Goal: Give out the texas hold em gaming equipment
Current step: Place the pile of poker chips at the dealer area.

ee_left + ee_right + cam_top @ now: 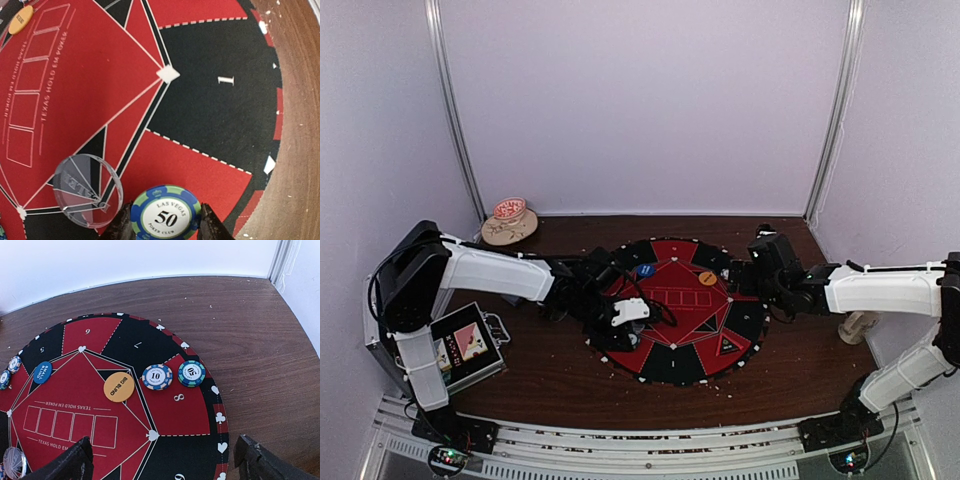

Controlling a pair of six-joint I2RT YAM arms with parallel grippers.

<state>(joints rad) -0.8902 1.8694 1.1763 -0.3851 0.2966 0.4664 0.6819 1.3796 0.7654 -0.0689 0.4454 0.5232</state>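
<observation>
Top external view gives us the brown wooden surface (550, 375), and on its middle lies the round red and black poker mat (675, 365). The left arm (500, 272) reaches from the left side of the frame over the left half of the mat. The right arm (880, 290) comes from the right side and ends at the mat's upper right rim. At the lower left we see the metal case (468, 345) with card pictures, and at the upper left, near the back wall, a beige plate-like thing with a red and white round piece on top.

In the left wrist view the left claw (166, 229) is clenched on a blue and green striped chip marked 50 (166, 214), at the bottom middle of the frame, over a red sector of the mat. We cannot tell if the chip touches the mat. Just left of it a clear dealer button (87, 190) lies flat on the mat.

In the right wrist view the right claw (165, 462) is released, its fingers (70, 462) wide apart at the bottom corners, with nothing between them. Above it, in the middle of the frame, a chip marked 10 (157, 376) and a second chip marked 50 (191, 373) lie just beside each other on a red sector, not touching. The orange big blind button (119, 386) lies just left of them, and the blue small blind button (43, 372) is at the left of the frame.
</observation>
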